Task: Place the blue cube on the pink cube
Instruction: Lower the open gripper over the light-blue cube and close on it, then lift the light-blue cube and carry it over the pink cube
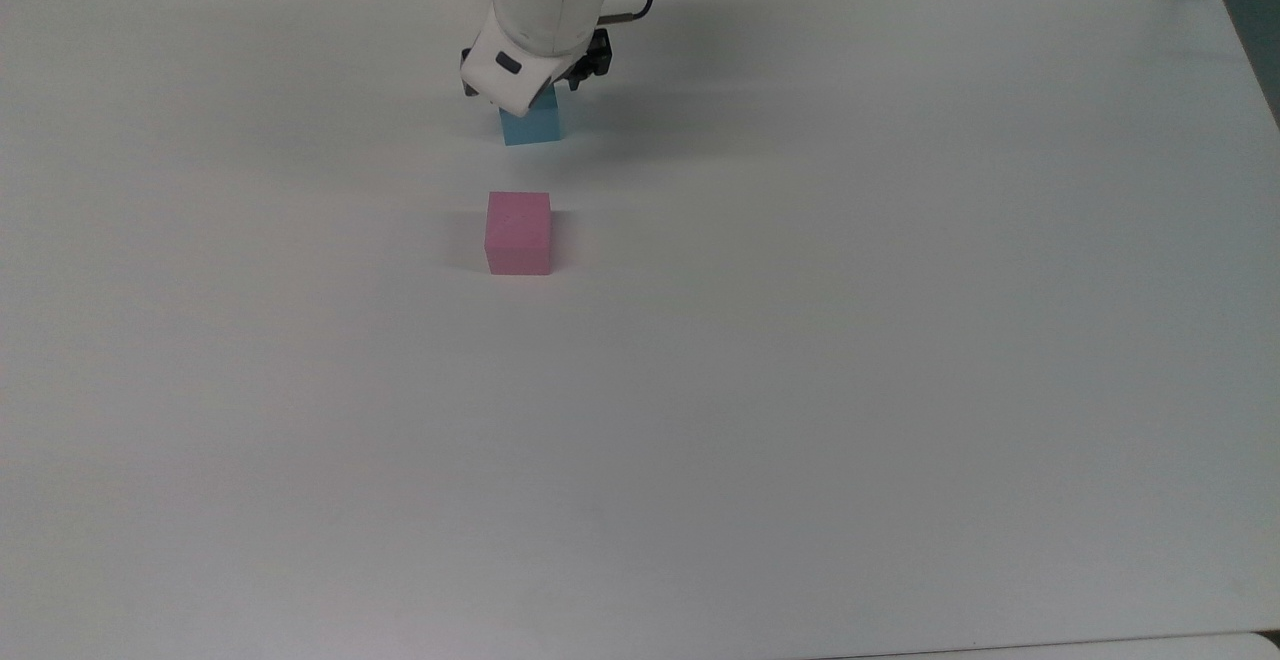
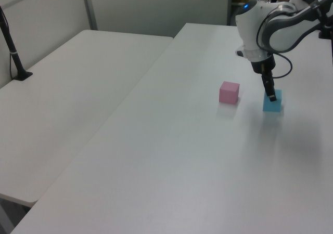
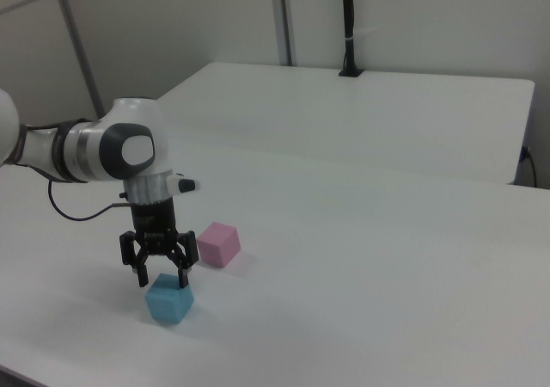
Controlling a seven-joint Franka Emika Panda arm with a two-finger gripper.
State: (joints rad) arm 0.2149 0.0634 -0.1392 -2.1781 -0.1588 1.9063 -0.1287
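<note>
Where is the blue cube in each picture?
Top view: blue cube near the top middle, partly under the gripper.
Left view: at the right, under the fingers.
Right view: low on the left.
Shared landmark: the pink cube sits beside it.

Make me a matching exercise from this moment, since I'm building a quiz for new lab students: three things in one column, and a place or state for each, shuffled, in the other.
Things:
1. blue cube
2. pink cube
3. gripper

Places or states:
A. open, fingers pointing down, hanging just over a block
B. standing alone on the white table, nothing above it
C. on the table directly beneath the arm's tool

Pairs: 1-C, 2-B, 3-A
</note>
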